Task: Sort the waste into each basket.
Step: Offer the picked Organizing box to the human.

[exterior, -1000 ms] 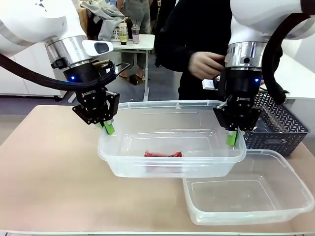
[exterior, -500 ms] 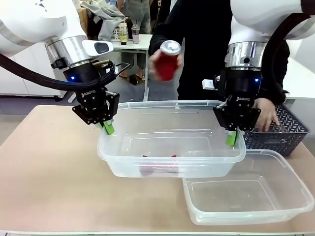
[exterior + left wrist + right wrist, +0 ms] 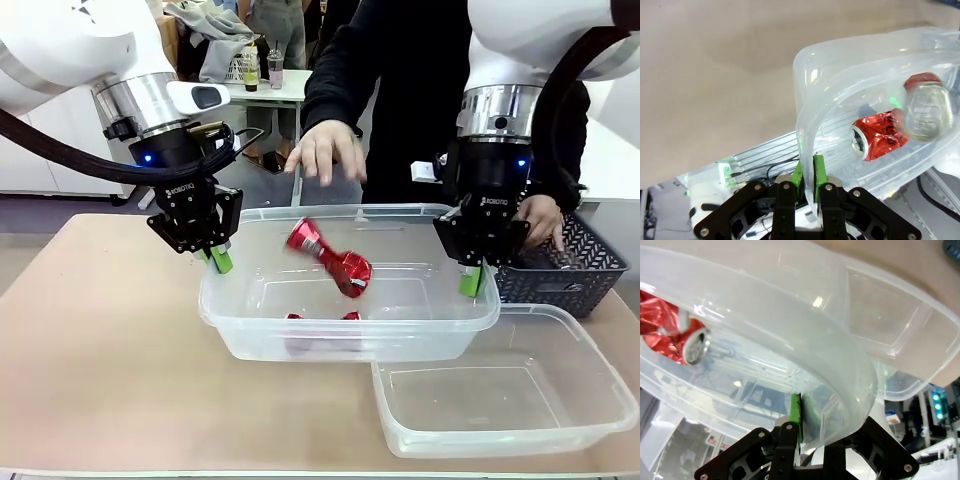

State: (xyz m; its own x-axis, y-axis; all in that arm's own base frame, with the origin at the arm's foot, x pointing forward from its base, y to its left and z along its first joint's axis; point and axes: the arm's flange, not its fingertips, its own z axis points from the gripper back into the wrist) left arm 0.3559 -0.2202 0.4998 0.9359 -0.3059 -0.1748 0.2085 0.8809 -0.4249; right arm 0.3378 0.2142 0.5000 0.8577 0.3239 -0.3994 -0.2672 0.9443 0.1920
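A clear tub (image 3: 440, 325) hangs just above the table, held at both ends. At its left rim my left gripper (image 3: 218, 258) is shut on the wall; the left wrist view shows this gripper (image 3: 808, 172) pinching the tub's rim (image 3: 840, 55). My right gripper (image 3: 472, 280) is shut on the right rim, its pads (image 3: 796, 416) clamping the wall (image 3: 790, 305). One crushed red can (image 3: 330, 257) is in mid-air inside the tub, under a person's open hand (image 3: 322, 150). Another red can (image 3: 320, 318) lies on the tub floor. No bottle shows.
The second clear tub (image 3: 590, 425) sits on the table at front right, partly under the held one. A dark lattice basket (image 3: 570, 275) stands at the right, with the person's other hand (image 3: 545, 222) in it. The person stands right behind the held tub.
The person lifted a red can above the tub and let go; it now drops inside. Their other hand went into the dark basket. Both grippers kept still.
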